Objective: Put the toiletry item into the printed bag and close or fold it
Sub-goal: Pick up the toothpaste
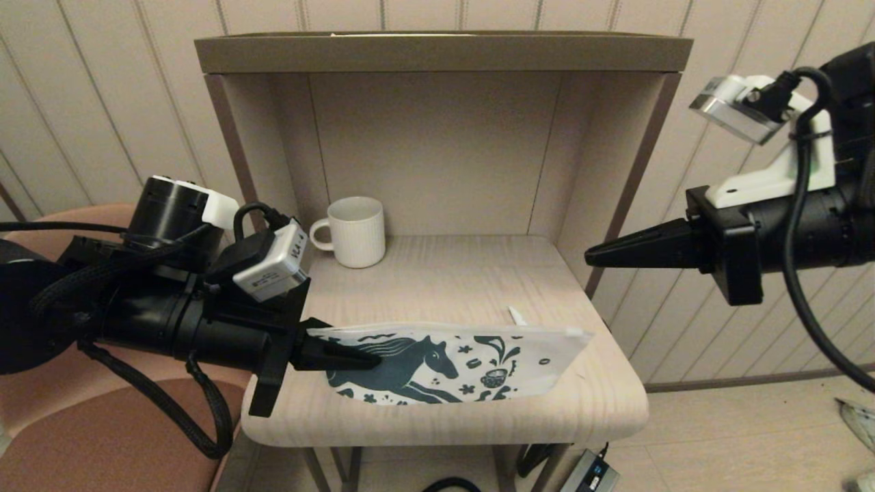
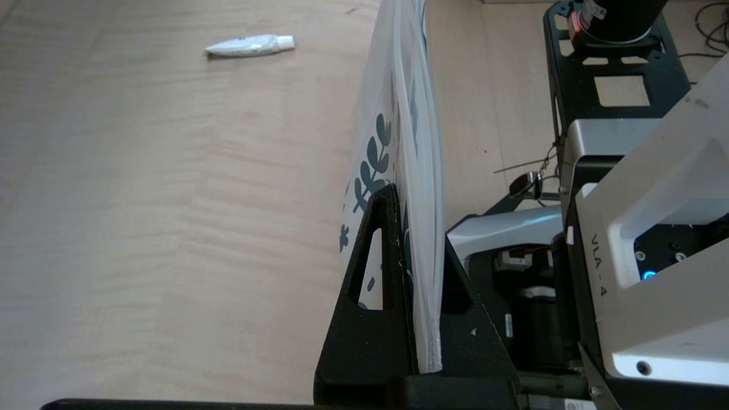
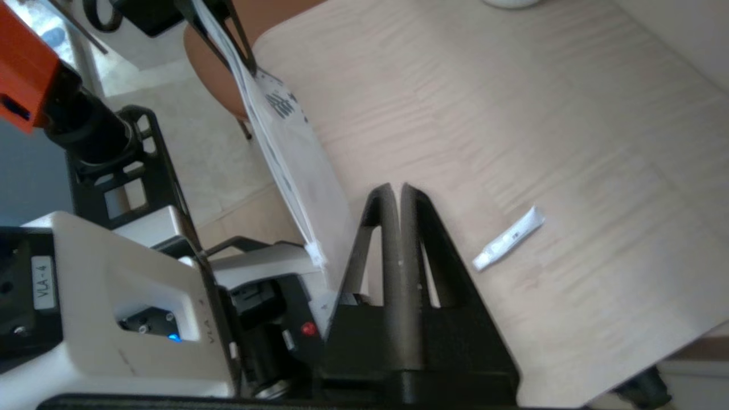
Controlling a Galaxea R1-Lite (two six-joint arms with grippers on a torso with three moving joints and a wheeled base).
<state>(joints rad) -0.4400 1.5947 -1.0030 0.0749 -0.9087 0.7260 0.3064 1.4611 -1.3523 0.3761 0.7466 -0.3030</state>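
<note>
Fingers of my left gripper (image 1: 355, 357) are clamped on one end of the printed bag (image 1: 472, 365), holding it on edge at lower centre of the head frame, above the counter (image 1: 437, 287). Just behind the bag's top edge lies the toiletry item (image 1: 517, 316), apart from it. My right gripper (image 1: 595, 256) hangs at right, fingers pressed together on nothing. I see a white mug (image 1: 352, 231) upper left of centre.
</note>
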